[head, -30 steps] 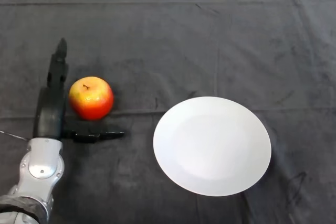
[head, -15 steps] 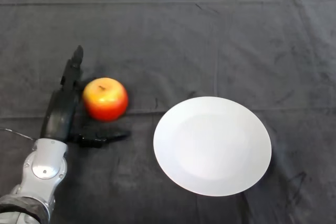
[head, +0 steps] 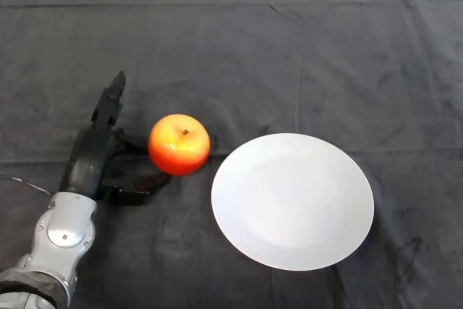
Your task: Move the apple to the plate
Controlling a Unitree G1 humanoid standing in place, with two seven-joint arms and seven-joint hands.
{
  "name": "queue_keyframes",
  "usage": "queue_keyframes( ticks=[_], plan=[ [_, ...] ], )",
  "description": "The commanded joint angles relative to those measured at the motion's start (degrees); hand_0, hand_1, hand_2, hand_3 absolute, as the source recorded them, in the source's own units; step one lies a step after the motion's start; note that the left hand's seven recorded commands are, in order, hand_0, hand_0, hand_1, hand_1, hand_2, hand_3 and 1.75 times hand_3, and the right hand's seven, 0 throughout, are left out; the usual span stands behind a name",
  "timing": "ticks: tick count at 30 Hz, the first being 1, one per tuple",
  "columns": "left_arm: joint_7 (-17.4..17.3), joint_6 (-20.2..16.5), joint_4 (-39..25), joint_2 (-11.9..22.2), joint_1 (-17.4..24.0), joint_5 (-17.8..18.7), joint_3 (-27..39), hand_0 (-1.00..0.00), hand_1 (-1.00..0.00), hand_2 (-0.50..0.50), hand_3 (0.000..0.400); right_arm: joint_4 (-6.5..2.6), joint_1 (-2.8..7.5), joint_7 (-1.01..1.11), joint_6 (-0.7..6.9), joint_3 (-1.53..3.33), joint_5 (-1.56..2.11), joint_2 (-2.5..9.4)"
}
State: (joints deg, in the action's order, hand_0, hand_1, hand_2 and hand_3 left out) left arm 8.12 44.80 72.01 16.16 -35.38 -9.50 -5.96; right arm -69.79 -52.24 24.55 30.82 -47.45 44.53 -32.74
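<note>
A red and yellow apple (head: 179, 145) lies on the dark cloth, just left of the white plate (head: 292, 200) and apart from its rim. My left hand (head: 92, 157) is to the apple's left. One of its fingers (head: 111, 102) points straight away from me and its thumb (head: 137, 189) reaches out below the apple. The hand is mostly closed and holds nothing. A small gap shows between the palm and the apple.
The dark cloth (head: 289, 56) covers the whole table, with a fold line running across at the level of the apple. The table's far edge shows at the top.
The apple has rolled right, from beside the palm toward the plate. My hand has followed it to the right and turned slightly clockwise.
</note>
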Motion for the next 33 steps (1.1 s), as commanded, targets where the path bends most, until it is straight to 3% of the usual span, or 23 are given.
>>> queue_keyframes(
  ticks=[1,13,20,33],
  plan=[
    [0.9,-1.35,-0.92,1.5,-2.37,-1.47,-1.55,0.0,0.0,0.0,0.0,-0.57,2.34,0.36,-0.38,0.0,0.06,-1.54],
    [0.99,-3.72,-0.69,0.55,-3.07,-2.35,-2.9,0.0,0.0,0.0,0.0,-0.55,2.35,0.35,-0.38,0.01,0.07,-1.53],
    [1.48,-5.09,-0.91,-2.15,-4.27,-2.98,-4.59,0.0,0.0,0.0,0.0,-0.53,2.35,0.35,-0.38,0.02,0.08,-1.53],
    [-1.69,-2.11,-1.47,-3.3,-3.86,-2.3,-7.93,0.0,0.0,0.0,0.0,-0.52,2.36,0.34,-0.38,0.02,0.08,-1.52]
  ],
)
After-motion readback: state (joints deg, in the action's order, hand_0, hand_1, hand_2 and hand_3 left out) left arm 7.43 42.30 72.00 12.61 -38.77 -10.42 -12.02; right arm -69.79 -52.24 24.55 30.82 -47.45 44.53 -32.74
